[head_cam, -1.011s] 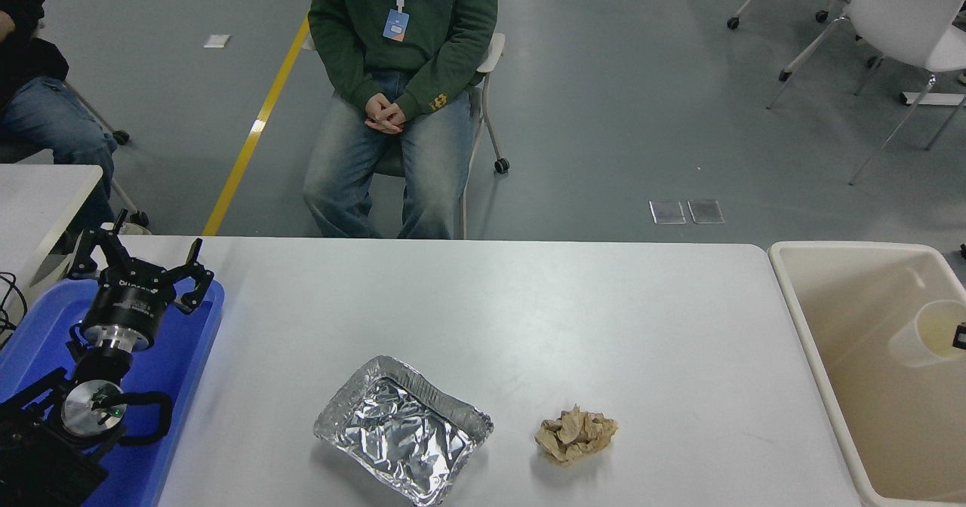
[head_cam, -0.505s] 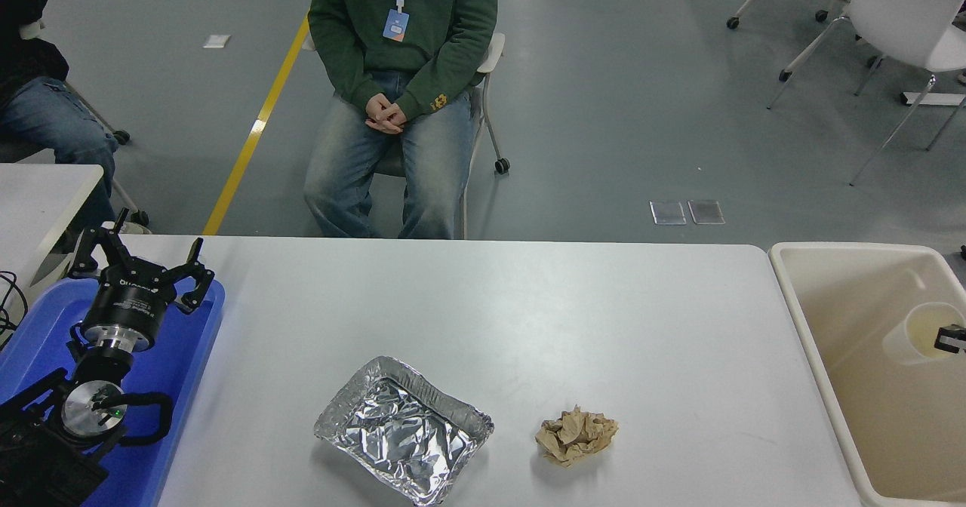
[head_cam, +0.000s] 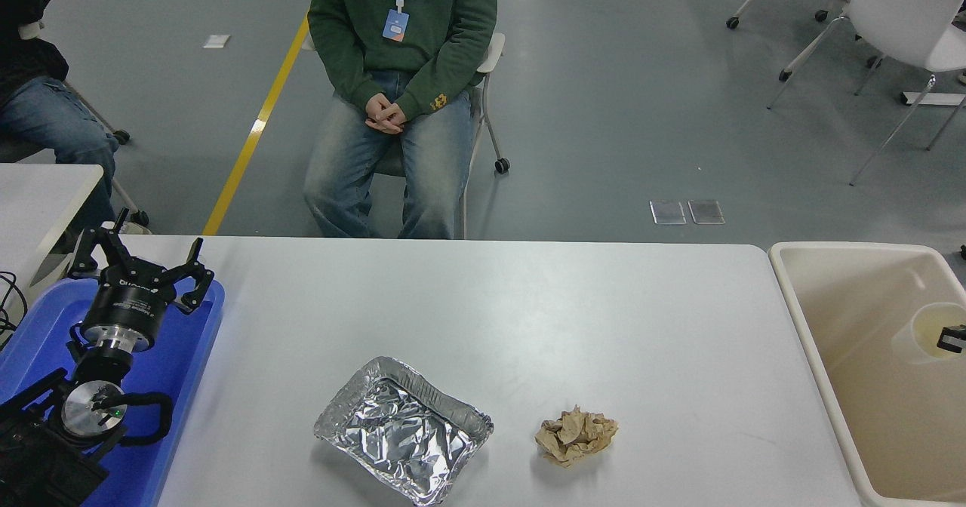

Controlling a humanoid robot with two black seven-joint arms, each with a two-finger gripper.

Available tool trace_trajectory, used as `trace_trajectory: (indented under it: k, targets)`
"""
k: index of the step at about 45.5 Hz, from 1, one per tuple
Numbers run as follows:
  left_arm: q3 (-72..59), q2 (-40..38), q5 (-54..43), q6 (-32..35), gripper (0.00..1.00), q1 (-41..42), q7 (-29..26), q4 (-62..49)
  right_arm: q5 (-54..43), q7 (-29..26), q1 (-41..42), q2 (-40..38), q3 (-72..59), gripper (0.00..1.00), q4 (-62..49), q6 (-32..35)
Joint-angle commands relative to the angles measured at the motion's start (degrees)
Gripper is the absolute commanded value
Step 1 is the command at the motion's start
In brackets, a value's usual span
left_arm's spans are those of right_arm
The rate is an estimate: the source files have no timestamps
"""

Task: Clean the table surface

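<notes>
Foil tray (head_cam: 404, 429) and crumpled brown paper (head_cam: 576, 435) lie apart on the surface (head_cam: 528, 318) before us; left gripper (head_cam: 139, 265) parked, fingers wide, right gripper (head_cam: 952, 338) barely visible, fingers untellable, so we should approach the paper from above.

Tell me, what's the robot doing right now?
Left gripper open, parked over blue tray. Right gripper barely visible above beige bin. Foil tray, crumpled paper on table surface.

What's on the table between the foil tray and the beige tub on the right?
In the head view, only a crumpled brown paper ball lies between the foil tray and the beige tub; the remaining table surface there is bare.
</notes>
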Motion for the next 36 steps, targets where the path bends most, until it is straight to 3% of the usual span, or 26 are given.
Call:
trace_trajectory:
  k: [1, 36]
  targets:
    - [0.0, 0.0, 0.0, 0.0, 1.0, 0.1, 0.0, 0.0, 0.8, -0.4, -0.4, 0.2, -0.1, 0.99, -0.2, -1.0]
    - [0.1, 0.0, 0.0, 0.1, 1.0, 0.0, 0.0, 0.0, 8.4, -0.7, 1.4, 0.1, 5.3, 0.99, 2.3, -3.5]
